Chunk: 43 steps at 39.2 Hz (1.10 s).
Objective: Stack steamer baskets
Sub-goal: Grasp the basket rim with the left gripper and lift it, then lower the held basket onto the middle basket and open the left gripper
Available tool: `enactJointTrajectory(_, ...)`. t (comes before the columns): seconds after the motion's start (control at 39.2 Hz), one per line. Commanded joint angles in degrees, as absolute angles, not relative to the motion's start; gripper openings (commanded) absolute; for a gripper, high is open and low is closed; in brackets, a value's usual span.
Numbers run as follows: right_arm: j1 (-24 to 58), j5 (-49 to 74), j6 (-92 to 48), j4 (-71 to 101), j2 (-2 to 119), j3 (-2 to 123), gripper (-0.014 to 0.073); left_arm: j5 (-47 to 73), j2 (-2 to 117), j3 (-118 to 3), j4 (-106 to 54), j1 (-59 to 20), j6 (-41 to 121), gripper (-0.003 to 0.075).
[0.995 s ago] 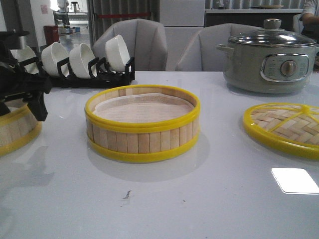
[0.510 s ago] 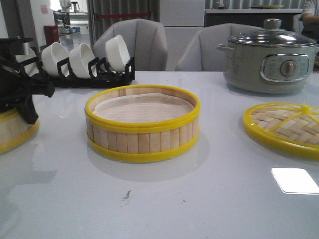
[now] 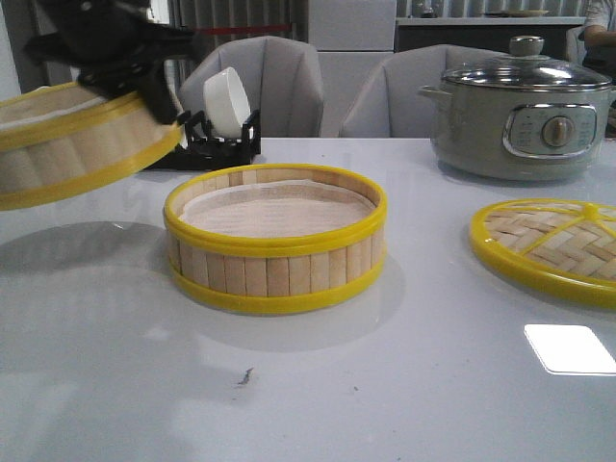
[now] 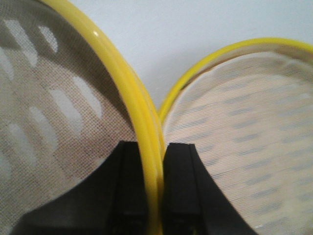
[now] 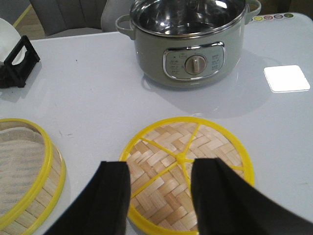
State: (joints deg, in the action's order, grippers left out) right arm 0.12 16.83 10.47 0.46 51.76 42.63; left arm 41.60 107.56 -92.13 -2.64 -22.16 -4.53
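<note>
One basket up in the air, its twin waiting on the tabletop.

At far left the left claw is clamped on the rim of the lifted steamer basket, one finger inside, one outside, the basket tilted above the tabletop. Just beside it, the second steamer basket sits flat in the middle. Further right lies the woven lid, the grey pot behind it. The right claw hangs spread and empty over the lid.

Bright overhead glare, blurred wrist close-up
</note>
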Motion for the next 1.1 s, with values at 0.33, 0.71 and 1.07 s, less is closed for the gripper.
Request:
enactJointTrajectory(0.33, -0.1, 12.04, 10.2, 0.0, 51.33, 44.72, 0.0415, 41.88, 109.15, -103.61, -1.86, -40.34, -4.3, 0.0085)
enactJointTrajectory(0.71, -0.1, 12.1, 10.2, 0.0, 51.33, 44.72, 0.0415, 41.31, 114.83, -103.73, -1.5, -45.09, -4.3, 0.0085)
enactJointTrajectory(1.07, -0.1, 12.39, 10.2, 0.0, 51.33, 44.72, 0.0415, 39.79, 115.71, -103.73, -2.42, -46.24, -4.3, 0.0085)
